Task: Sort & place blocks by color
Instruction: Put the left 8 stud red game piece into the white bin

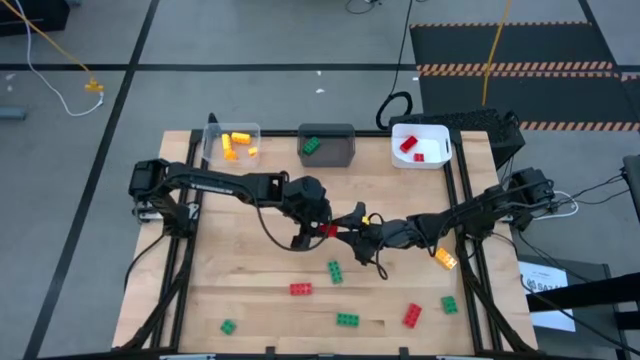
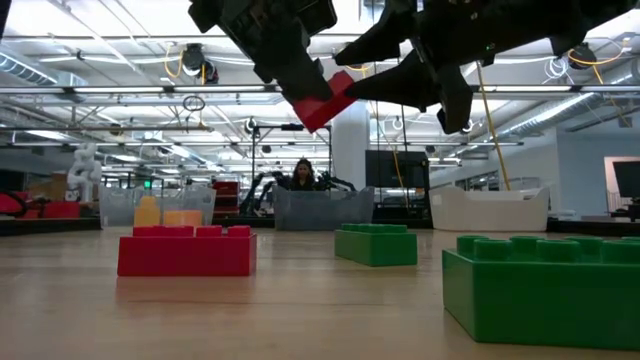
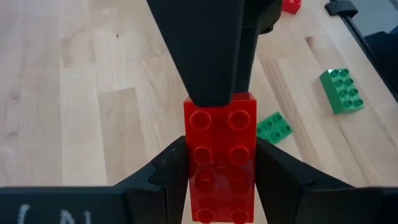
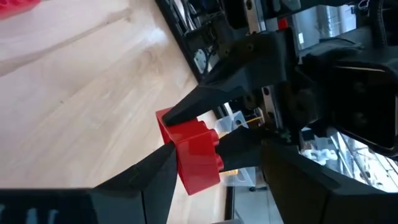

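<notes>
A red two-by-four studded block (image 3: 221, 130) hangs in the air over the table's middle (image 1: 326, 230). My left gripper (image 3: 221, 155), reaching in from the left (image 1: 306, 238), is shut on it. My right gripper (image 4: 219, 152) comes from the right (image 1: 346, 222) and is open. Its fingers stand on either side of the block's free end (image 4: 193, 155), one finger (image 3: 211, 56) lying over the studs. I cannot tell whether it touches the block. Several loose red, green and orange blocks lie on the near half of the table. My left gripper pinches the red block between its two fingers (image 3: 168, 177), one on each long side, at the half nearer the wrist (image 3: 221, 186). The fingers come from the table's left, lying along the block. The block is lifted clear and tilted (image 2: 325, 100), its free end pointing at the right gripper.
At the far edge stand a clear bin (image 1: 232, 130) with yellow blocks, a dark grey bin (image 1: 335, 150) with a green block, and a white bin (image 1: 432, 140) with red blocks. Loose on the table: red (image 1: 301, 289), green (image 1: 334, 271), green (image 1: 347, 319), green, green, red (image 1: 412, 315), orange (image 1: 446, 259).
</notes>
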### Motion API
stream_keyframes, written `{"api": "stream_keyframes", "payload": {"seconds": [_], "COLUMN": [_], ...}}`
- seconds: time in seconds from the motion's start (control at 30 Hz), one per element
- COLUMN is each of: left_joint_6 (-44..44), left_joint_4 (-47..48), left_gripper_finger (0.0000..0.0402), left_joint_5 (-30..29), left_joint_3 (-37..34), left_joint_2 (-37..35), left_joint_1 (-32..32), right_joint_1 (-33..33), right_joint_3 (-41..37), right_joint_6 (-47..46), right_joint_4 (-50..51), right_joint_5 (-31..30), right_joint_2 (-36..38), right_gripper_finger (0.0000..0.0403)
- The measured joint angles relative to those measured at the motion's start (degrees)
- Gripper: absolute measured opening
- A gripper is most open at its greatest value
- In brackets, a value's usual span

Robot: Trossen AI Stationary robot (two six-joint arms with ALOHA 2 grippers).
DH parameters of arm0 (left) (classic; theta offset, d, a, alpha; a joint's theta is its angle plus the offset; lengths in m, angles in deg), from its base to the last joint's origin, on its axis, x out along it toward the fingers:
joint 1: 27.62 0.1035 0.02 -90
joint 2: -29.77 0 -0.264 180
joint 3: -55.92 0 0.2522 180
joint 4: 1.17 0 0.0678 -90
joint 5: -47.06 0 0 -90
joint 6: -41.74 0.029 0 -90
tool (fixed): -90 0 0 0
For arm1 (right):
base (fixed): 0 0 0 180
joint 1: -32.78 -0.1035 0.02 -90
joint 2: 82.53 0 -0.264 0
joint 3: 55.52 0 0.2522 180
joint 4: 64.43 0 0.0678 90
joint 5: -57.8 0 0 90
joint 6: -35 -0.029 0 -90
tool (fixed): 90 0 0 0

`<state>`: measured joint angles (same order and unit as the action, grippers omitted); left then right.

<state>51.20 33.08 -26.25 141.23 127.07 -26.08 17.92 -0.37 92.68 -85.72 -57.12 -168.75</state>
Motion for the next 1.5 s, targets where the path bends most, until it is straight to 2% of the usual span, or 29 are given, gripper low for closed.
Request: {"api": "stream_keyframes", "payload": {"seconds": [0.13, 0.27, 0.33, 0.67, 0.77, 1.0, 1.17, 1.5], "left_joint_6": [0.45, 0.3, -0.17, -1.0, -0.97, 0.59, 3.11, 3.97], "left_joint_4": [-0.04, -1.31, -1.18, -1.0, -1.09, -2.12, -3.1, -3.02], "left_gripper_finger": [0.0155, 0.0155, 0.0155, 0.0156, 0.0157, 0.0163, 0.019, 0.0233], "left_joint_5": [0.13, 0.02, 0.19, 0.25, 0.28, -0.12, -3.74, -6.16], "left_joint_3": [0.0, 0.04, 0.04, 0.04, 0.04, -0.07, -0.07, 0.0], "left_joint_2": [0.04, 0.04, 0.04, -0.02, -0.02, 0.0, -0.57, -0.94], "left_joint_1": [0.31, 0.25, 0.25, 0.45, 0.44, 0.44, 0.47, 0.57], "right_joint_1": [0.62, 1.58, 1.84, 1.81, 1.77, 1.77, 1.92, 1.84], "right_joint_3": [0.0, 0.02, 0.02, 0.02, 0.02, 0.02, 0.15, 0.2], "right_joint_6": [-2.42, -4.41, -4.56, -3.42, -3.03, -3.06, -4.12, -5.4], "right_joint_4": [0.86, 1.25, 1.24, 1.81, 1.82, 1.92, 3.21, 7.05], "right_joint_5": [1.6, 5.76, 7.23, 7.18, 7.18, 6.96, 7.35, 8.45], "right_joint_2": [0.02, 0.02, 0.03, 0.02, 0.02, 0.07, 0.11, 0.57], "right_gripper_finger": [0.022, 0.0203, 0.0189, 0.0091, 0.0072, 0.0072, 0.0072, 0.0072]}}
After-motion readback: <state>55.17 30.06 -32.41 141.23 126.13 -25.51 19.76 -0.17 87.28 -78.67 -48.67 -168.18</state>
